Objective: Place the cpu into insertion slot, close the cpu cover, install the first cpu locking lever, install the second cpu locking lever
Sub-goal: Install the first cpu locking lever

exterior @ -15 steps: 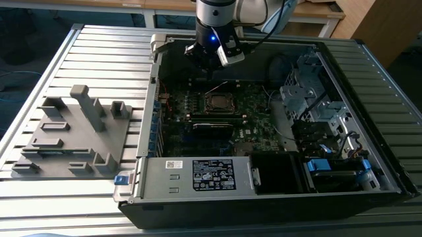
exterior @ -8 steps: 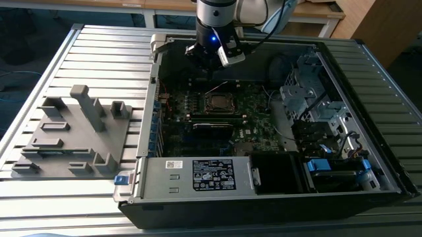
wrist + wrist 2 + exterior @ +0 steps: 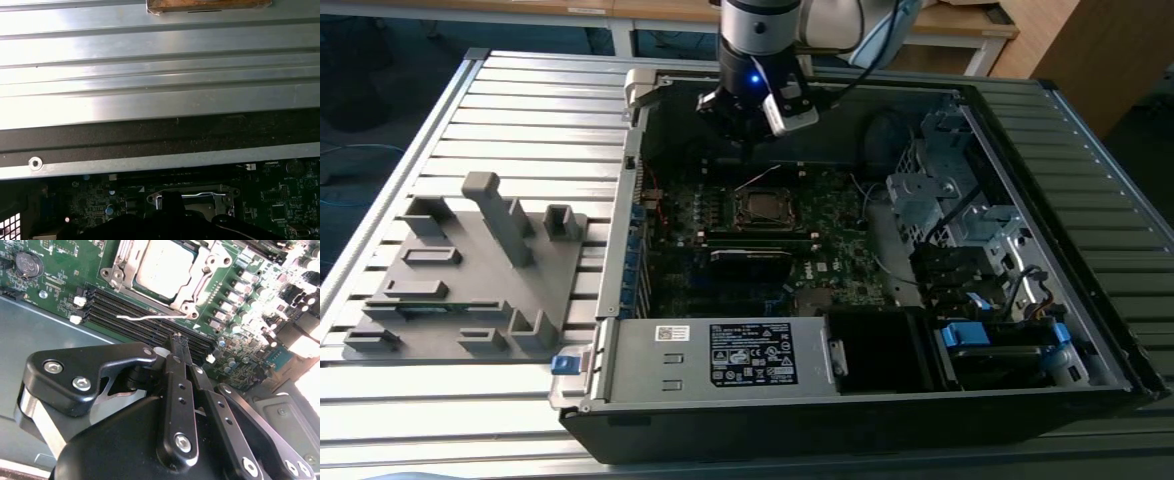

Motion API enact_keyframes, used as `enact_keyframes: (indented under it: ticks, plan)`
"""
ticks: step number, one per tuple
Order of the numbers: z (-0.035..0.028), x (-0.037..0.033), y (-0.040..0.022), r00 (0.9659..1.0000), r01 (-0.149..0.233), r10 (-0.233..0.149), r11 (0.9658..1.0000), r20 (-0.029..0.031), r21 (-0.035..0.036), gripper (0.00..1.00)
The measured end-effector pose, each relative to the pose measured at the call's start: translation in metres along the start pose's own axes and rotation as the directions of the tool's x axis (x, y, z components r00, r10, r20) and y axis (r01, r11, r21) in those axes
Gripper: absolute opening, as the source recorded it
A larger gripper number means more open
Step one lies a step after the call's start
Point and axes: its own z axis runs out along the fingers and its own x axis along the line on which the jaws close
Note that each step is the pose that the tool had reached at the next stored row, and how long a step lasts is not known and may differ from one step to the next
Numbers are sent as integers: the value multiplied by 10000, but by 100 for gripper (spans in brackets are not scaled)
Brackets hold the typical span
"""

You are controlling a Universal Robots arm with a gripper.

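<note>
Looking first at the exterior view, we see the gripper hanging inside the open computer case, above the green board and near the insertion slot without touching it. The cpu sits in that slot as a small dull grey square. We judge the main risk from this pose to be a descent off to one side, where the fingers would strike board components rather than the thin lever

In the second wrist view the claw is clenched, its tips together with nothing between them. The cpu has a flat, pale silver top and lies level inside the cpu cover, whose metal frame lies down around it. A thin wire locking lever stands free across the black memory slots, between the fingertips and the insertion slot. It looks springy and slick, so we expect it could slip off a clenched claw, snap back or bend, and a hard push might scrape the slots beneath

In the first wrist view the insertion slot lies past the case wall, a bright bar along its edge, too dim to judge whether that bar is latched
</note>
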Motion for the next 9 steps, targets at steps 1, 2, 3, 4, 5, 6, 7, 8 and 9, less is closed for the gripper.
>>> enact_keyframes:
  ticks: [1, 2, 3, 4, 5, 6, 7, 8, 9]
  plan:
    - [1, -5, 0, 10000, 0, 0, 10000, 0, 0, 10]
    - [1, -8, 1, 10000, 0, 0, 10000, -1, 1, 10]
    - [1, -11, 1, 10000, 0, 0, 10000, -1, 1, 10]
    - [2, -14, 1, 10000, 0, 0, 10000, -1, 1, 10]
    - [2, -17, 1, 10000, 0, 0, 10000, 0, 0, 10]
    - [2, -19, 2, 10000, 0, 0, 10000, 0, 0, 10]
    - [2, -24, 2, 10000, 1, -1, 10000, 0, 0, 10]
    - [2, -28, 2, 10000, 0, 0, 10000, 0, 0, 10]
    - [3, -32, 3, 10000, 0, 0, 10000, 0, 0, 10]
